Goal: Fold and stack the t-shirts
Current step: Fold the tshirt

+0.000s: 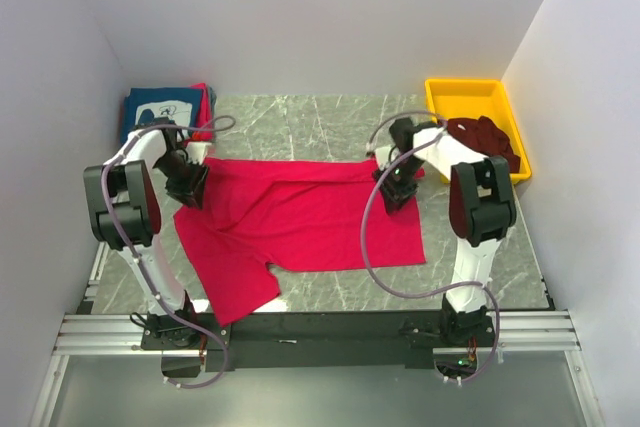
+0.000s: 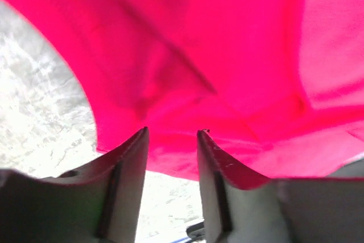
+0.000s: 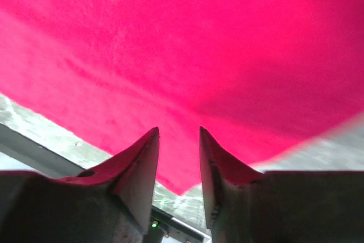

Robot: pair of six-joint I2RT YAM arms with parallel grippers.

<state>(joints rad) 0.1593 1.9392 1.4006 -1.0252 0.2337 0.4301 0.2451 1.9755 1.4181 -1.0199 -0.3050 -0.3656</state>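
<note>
A bright red t-shirt (image 1: 300,222) lies spread flat in the middle of the table, one sleeve toward the near left. My left gripper (image 1: 188,185) is over its far left corner and my right gripper (image 1: 398,192) over its far right edge. In the left wrist view the left gripper (image 2: 172,131) is open, with the red cloth (image 2: 216,55) just past its tips and bare table in the gap. In the right wrist view the right gripper (image 3: 178,129) is open too, above a corner of the red cloth (image 3: 187,55). A folded navy t-shirt (image 1: 163,107) with a white print lies at the far left, on red cloth (image 1: 206,97).
A yellow bin (image 1: 460,97) stands at the far right with dark maroon t-shirts (image 1: 487,137) heaped in it. White walls close in the marble table (image 1: 300,122) on three sides. An aluminium rail (image 1: 320,332) runs along the near edge.
</note>
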